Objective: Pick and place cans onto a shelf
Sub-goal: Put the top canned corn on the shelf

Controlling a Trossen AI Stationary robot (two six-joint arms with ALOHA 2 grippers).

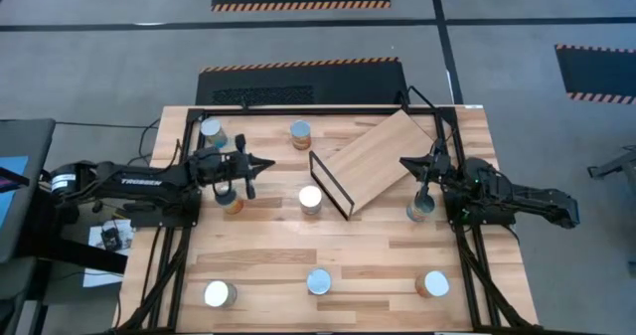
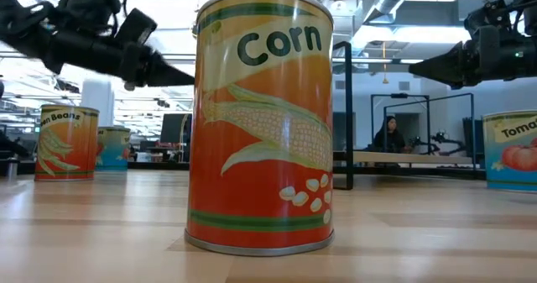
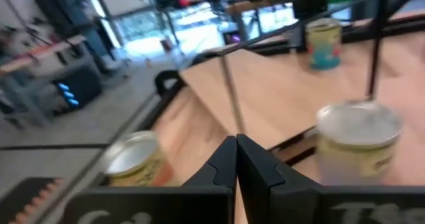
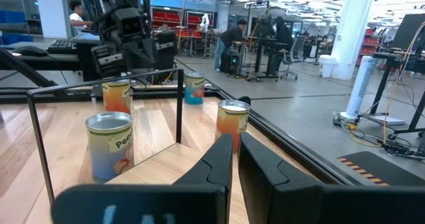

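Several cans stand upright on the slatted table: two at the far left, one white-topped in the middle, and three along the near edge. The light-wood shelf lies slantwise at the far middle, its black wire frame at its left end. My left gripper is shut and empty, held above the table left of the frame, with an orange can under the arm. My right gripper is slightly open and empty over the shelf's right edge, with a can below its wrist.
A large Corn can stands close to the low camera, hiding the middle of the table. A black rail frame runs round the table's far and side edges. People work at desks in the room beyond.
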